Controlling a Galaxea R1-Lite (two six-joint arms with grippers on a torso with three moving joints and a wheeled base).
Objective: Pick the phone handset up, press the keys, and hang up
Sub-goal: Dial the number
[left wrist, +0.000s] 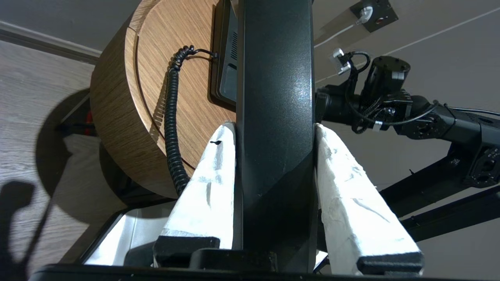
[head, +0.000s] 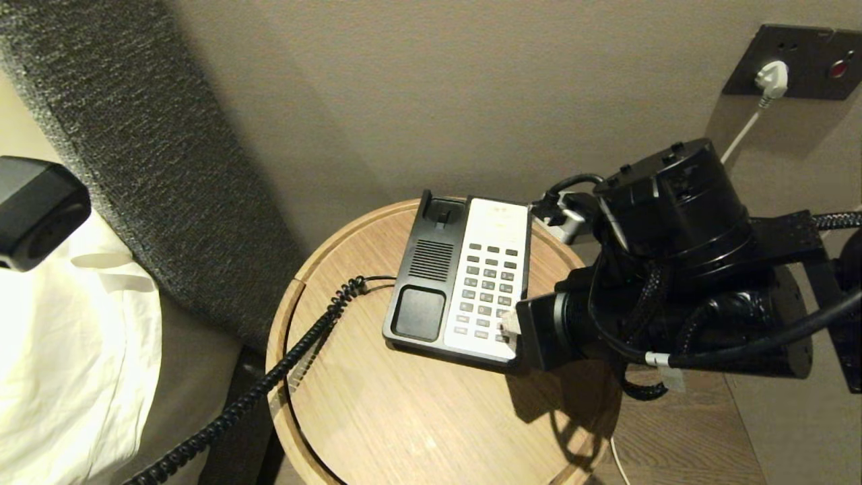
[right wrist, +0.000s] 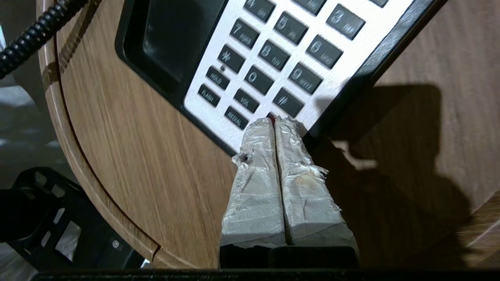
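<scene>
The phone handset (left wrist: 273, 70), long and glossy black, stands between the white-wrapped fingers (left wrist: 211, 183) of my left gripper (left wrist: 273, 127), which is shut on it, off the table's left side. Its coiled cord (head: 296, 357) runs from the phone base (head: 431, 269) over the table edge. The cradle on the base's black half is empty. My right gripper (right wrist: 273, 121) is shut, fingers pressed together. Its tips sit over the near right corner of the white keypad (right wrist: 273, 70), just below the # key (right wrist: 288, 102), on a small red spot. In the head view its tip (head: 510, 328) meets the keys (head: 488, 289).
The phone stands on a round wooden table (head: 417, 417) against a beige wall. A wall socket with a white plug (head: 774, 77) is at the far right. A bed with a white sheet (head: 67, 350) and a grey headboard (head: 135, 135) lie to the left.
</scene>
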